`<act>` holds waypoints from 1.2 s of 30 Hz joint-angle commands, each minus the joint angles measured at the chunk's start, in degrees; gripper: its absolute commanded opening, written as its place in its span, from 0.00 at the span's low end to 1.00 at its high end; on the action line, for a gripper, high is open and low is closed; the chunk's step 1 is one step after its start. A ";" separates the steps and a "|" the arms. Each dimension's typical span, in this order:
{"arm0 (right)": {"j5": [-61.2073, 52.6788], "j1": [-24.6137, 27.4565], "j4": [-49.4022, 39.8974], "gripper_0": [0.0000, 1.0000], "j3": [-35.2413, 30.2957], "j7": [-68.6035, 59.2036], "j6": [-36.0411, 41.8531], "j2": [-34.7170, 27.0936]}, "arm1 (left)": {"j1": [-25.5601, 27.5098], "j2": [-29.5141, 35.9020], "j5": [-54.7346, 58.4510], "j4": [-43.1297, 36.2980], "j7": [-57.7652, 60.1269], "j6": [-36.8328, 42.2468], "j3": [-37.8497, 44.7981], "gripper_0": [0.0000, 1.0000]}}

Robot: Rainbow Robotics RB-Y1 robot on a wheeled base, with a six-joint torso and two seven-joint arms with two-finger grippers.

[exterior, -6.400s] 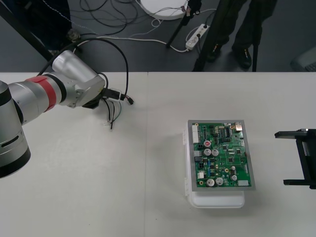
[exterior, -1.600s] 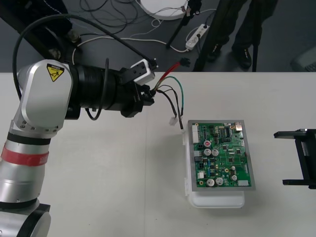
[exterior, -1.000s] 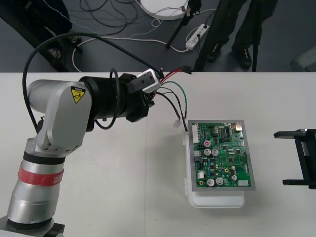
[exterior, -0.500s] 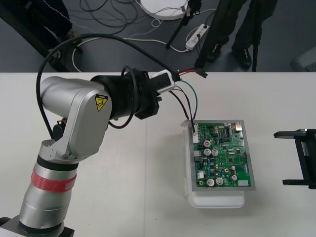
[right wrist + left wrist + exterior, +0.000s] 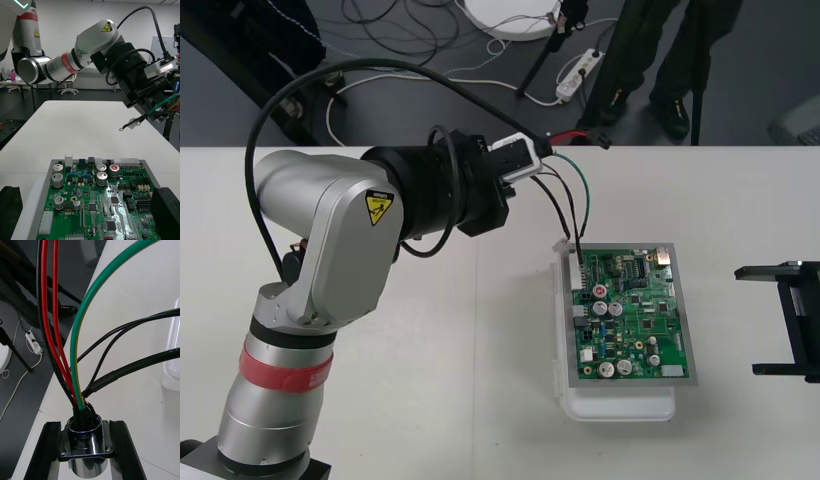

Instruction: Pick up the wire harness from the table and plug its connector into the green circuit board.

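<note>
**Left pincer** [image 5: 518, 165], clamped on the round metal socket [image 5: 85, 444] of the wire harness [image 5: 568, 195], which is held above the desk [image 5: 430, 380]. The socket end is gripped, presumably so that the wires stand free ahead of the fingers. The long axis is directed forward out of the pincer, then arched downward. The plug [image 5: 131, 125] is hung ahead and below, by the nearest corner of the green circuit board [image 5: 630, 315], and is judged not yet seated. The right pincer [image 5: 777, 320], spread open, is parked close beside the board.
</note>
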 commanded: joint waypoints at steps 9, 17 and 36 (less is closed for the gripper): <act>0.66 1.59 0.65 1.00 1.98 1.41 -0.76 3.53 | 2.23 2.54 3.77 -3.06 1.31 5.66 -0.86 0.00; 1.18 1.33 1.18 1.00 0.75 1.06 -0.76 3.89 | 2.50 2.54 3.94 -3.06 1.22 5.83 -0.86 0.00; -4.71 6.69 -10.16 1.00 -7.42 -11.42 4.60 -3.59 | 2.58 2.54 4.65 -2.97 1.40 5.83 -1.03 0.00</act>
